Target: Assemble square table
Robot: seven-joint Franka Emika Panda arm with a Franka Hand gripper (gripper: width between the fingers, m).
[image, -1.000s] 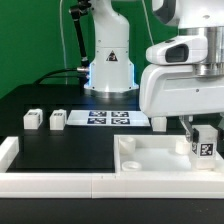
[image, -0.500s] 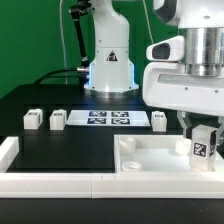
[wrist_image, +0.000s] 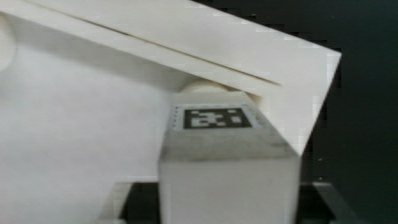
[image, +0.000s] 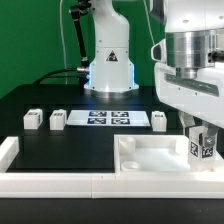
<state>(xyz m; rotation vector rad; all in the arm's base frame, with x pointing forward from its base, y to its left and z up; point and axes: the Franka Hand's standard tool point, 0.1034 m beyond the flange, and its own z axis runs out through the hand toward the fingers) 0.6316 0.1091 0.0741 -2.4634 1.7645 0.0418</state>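
Note:
The white square tabletop [image: 160, 157] lies at the front on the exterior view's right, rim up, with corner sockets. My gripper [image: 203, 140] is shut on a white block leg [image: 203, 147] with a black-and-white tag and holds it upright over the tabletop's corner on the exterior view's right. In the wrist view the leg [wrist_image: 226, 150] stands between my fingers, its tagged end at the tabletop's corner rim [wrist_image: 196, 60]. Three more legs lie on the black table: two [image: 33, 118] [image: 58, 120] toward the exterior view's left and one [image: 159, 120] behind the tabletop.
The marker board [image: 108, 119] lies flat behind the work area, before the robot base [image: 110, 70]. A long white border rail [image: 50, 180] runs along the front edge, with a short upright end [image: 8, 150] at the exterior view's left.
My gripper has turned with the leg, nearly in place, at the tabletop's corner. The other legs have not moved.

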